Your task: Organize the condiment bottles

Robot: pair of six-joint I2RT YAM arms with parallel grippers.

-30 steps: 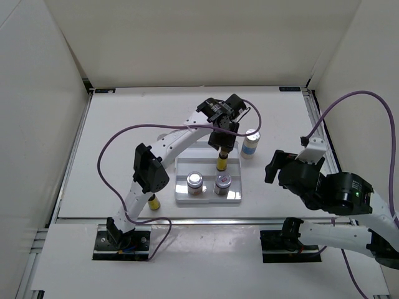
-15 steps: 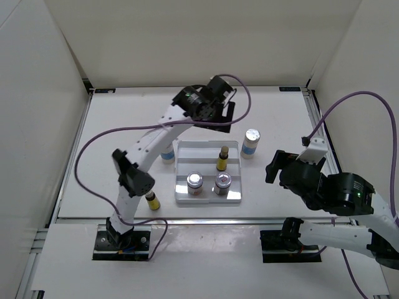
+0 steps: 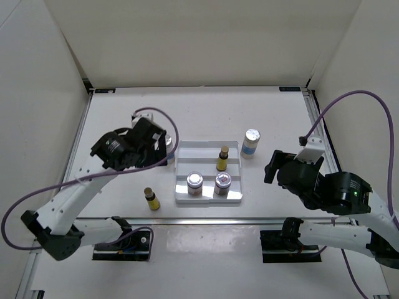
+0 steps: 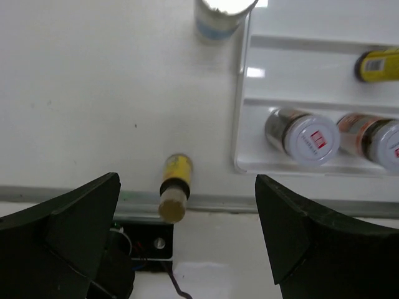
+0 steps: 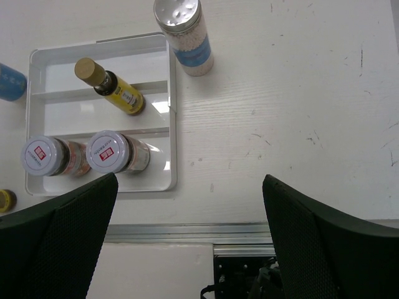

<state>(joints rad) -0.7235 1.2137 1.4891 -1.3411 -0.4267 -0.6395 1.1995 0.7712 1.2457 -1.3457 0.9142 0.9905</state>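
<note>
A white stepped tray (image 3: 207, 149) holds two red-labelled silver-lidded jars (image 3: 195, 182) (image 3: 222, 182) in its front row and a yellow tan-capped bottle (image 3: 222, 157) behind them. A second yellow bottle (image 3: 151, 199) (image 4: 174, 193) stands on the table left of the tray. One white blue-banded bottle (image 3: 250, 144) (image 5: 184, 34) stands right of the tray. The other white bottle (image 4: 218, 15) stands at the tray's left, half hidden behind my left arm in the top view. My left gripper (image 3: 140, 148) (image 4: 187, 249) hangs open and empty, high and left of the tray. My right gripper (image 3: 283, 169) (image 5: 190, 249) is open and empty, right of the tray.
A metal rail (image 4: 249, 204) (image 5: 187, 233) runs along the table's near edge, with both arm bases just in front of it. White walls enclose the left, back and right sides. A purple cable (image 3: 336, 106) loops above the right arm.
My left gripper opened, leaving the yellow bottle upright in the tray's back row, and its arm swung up and left, away from the tray. The right arm has not moved.
</note>
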